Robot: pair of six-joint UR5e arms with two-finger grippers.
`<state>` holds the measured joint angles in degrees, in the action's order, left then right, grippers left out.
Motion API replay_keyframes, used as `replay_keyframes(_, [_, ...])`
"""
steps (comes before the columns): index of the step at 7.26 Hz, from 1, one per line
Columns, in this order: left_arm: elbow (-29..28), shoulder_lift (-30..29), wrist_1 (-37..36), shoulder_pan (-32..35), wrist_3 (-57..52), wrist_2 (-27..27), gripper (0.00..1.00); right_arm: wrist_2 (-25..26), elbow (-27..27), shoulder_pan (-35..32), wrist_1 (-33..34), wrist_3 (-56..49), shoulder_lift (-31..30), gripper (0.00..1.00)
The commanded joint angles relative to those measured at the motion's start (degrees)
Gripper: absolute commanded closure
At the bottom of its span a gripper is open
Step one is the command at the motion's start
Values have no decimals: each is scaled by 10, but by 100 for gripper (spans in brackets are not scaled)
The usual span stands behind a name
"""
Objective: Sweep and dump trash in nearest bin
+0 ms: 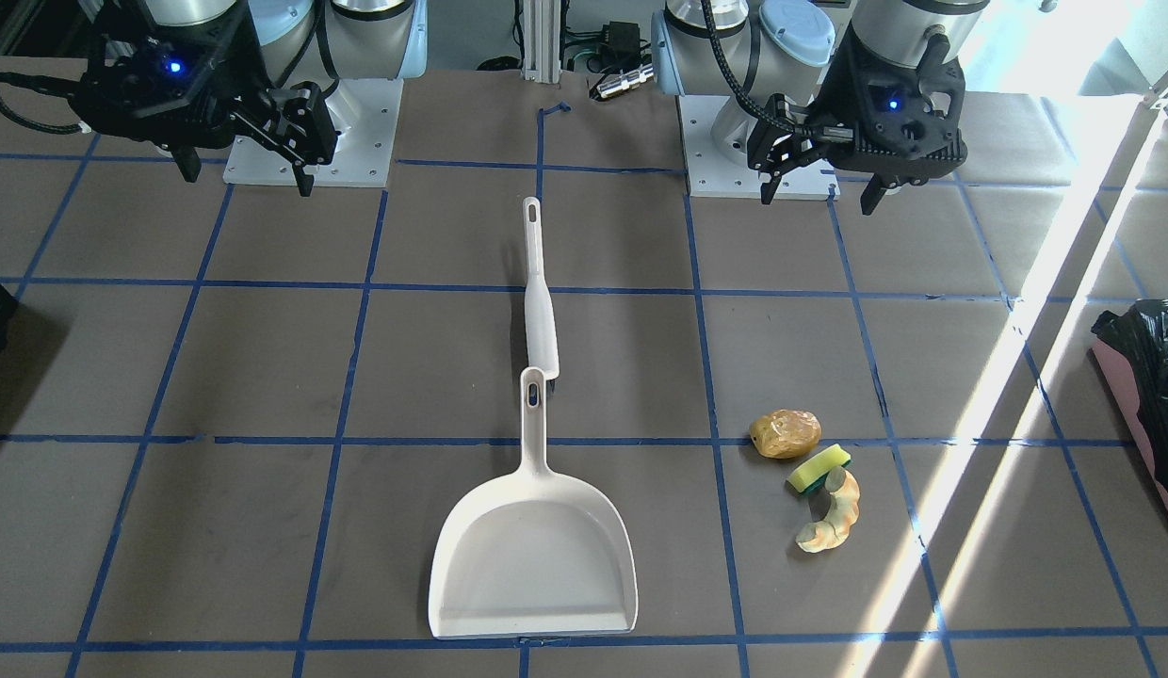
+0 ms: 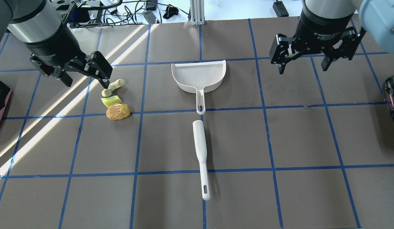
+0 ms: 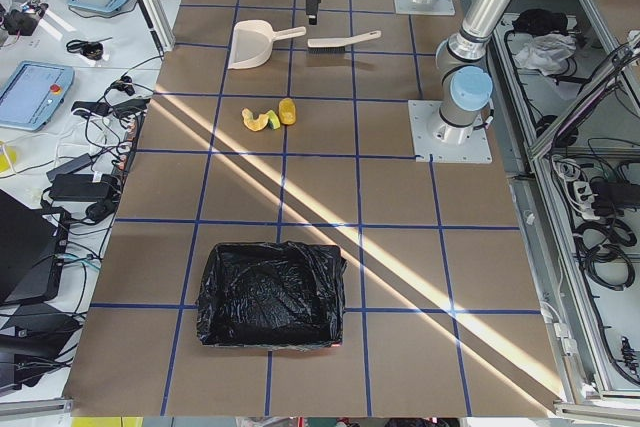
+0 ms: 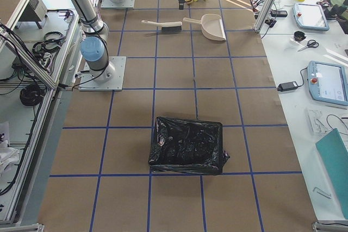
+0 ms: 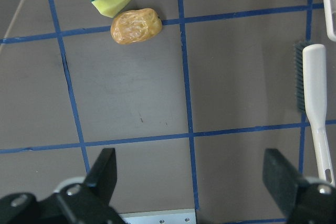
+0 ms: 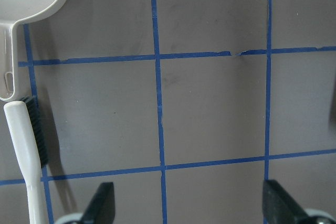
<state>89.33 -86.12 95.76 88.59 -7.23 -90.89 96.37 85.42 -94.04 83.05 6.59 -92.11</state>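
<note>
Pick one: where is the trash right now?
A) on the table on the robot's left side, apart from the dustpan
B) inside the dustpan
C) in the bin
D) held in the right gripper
A: the three pieces of trash lie clustered on the table below the left arm, well clear of the dustpan, which is empty.

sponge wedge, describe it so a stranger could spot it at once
From the white dustpan mid-table, look toward the robot's left side for three small scraps. The sponge wedge is the middle one, between the potato chunk and twisted piece: the only flat-faced, yellow-green one.
</note>
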Motion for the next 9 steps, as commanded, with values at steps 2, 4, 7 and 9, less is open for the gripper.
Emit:
replay_keyframes(2, [2,-10,-1,-1,-2,1,0,-2,1,0,0,0,0,0])
replay_keyframes(4, [3,-1,-1,-2,-2,0,0,-1,1,0,-5,1,-1,0])
replay_keyframes(7, [6,-3,0,-3,-3,-1,0,-31,1,0,0,2,-1,0])
replay_keyframes(9, [7,-7,-1,-3,-3,0,0,-55,2,-3,1,-1,-2,0])
